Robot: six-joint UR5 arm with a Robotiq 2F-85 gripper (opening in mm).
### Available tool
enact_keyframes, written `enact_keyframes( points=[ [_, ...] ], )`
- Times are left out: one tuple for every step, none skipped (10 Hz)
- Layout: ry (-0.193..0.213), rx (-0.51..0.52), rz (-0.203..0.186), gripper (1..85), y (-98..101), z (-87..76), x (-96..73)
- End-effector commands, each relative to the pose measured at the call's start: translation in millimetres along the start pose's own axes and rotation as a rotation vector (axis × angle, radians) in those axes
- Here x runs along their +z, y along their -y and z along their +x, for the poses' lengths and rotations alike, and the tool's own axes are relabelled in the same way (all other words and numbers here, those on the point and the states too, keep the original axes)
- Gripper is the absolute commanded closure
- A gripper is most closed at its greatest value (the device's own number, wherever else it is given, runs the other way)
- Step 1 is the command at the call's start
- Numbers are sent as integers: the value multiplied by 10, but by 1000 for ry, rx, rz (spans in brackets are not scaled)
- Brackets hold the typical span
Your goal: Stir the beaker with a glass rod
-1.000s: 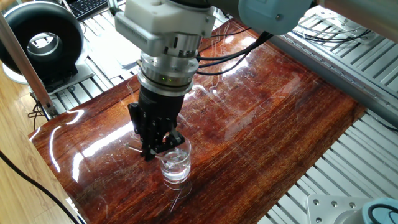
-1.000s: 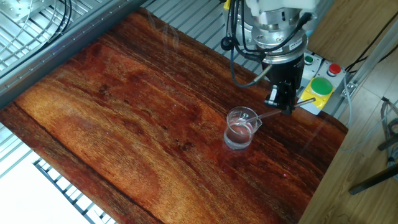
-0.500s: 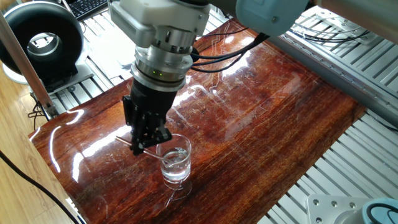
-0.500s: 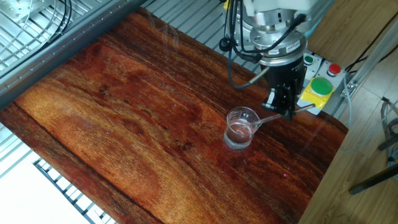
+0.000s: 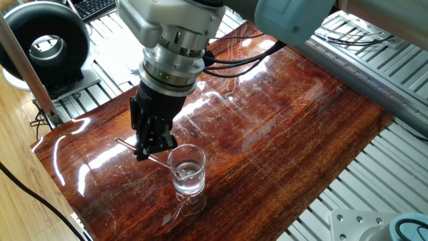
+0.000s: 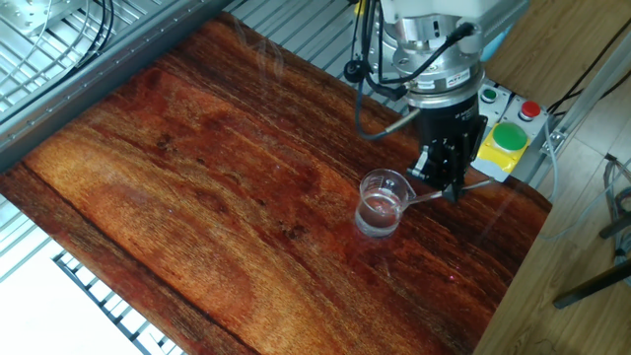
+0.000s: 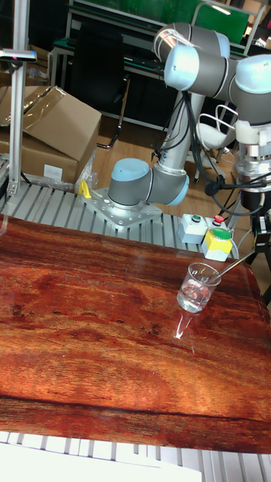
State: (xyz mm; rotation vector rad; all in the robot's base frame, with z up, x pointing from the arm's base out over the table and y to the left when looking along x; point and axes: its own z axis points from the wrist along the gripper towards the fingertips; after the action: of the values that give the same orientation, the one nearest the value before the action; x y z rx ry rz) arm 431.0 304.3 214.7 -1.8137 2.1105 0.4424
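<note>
The beaker (image 5: 186, 172) (image 6: 381, 202) (image 7: 198, 287) is a small clear glass with clear liquid, standing upright on the wooden table (image 5: 281, 120). The glass rod (image 5: 148, 156) (image 6: 429, 194) (image 7: 232, 266) is thin and transparent. It slants down, one end reaching over the beaker's rim and into the glass. My gripper (image 5: 148, 148) (image 6: 446, 183) is shut on the glass rod beside the beaker, just off its rim. In the tall fixed view the gripper (image 7: 265, 248) sits at the right edge, mostly cut off.
A box with a green button (image 6: 508, 138) and a red button (image 6: 530, 109) sits at the table's edge behind the gripper. A black round device (image 5: 45, 43) stands off the table's corner. Aluminium rails (image 5: 374, 73) flank the table.
The gripper has slid sideways away from the beaker, drawing the rod outward so less of it reaches into the glass. The beaker has stayed in place.
</note>
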Motion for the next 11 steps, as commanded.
enact_keyframes(
  points=[
    [14, 33, 19, 847, 28, -10, -21],
    [9, 36, 18, 847, 17, 6, -24],
    [9, 39, 19, 847, 16, 8, -25],
    [16, 44, 21, 847, 16, -6, -27],
    [24, 61, 32, 847, 40, -25, -31],
    [31, 81, 31, 847, 28, -40, -39],
    [31, 94, 31, 847, 19, -44, -51],
    [31, 101, 29, 847, 6, -46, -62],
    [39, 114, 23, 847, -25, -76, -84],
    [39, 114, 21, 847, -37, -81, -98],
    [36, 112, 22, 847, -35, -73, -96]
  ],
)
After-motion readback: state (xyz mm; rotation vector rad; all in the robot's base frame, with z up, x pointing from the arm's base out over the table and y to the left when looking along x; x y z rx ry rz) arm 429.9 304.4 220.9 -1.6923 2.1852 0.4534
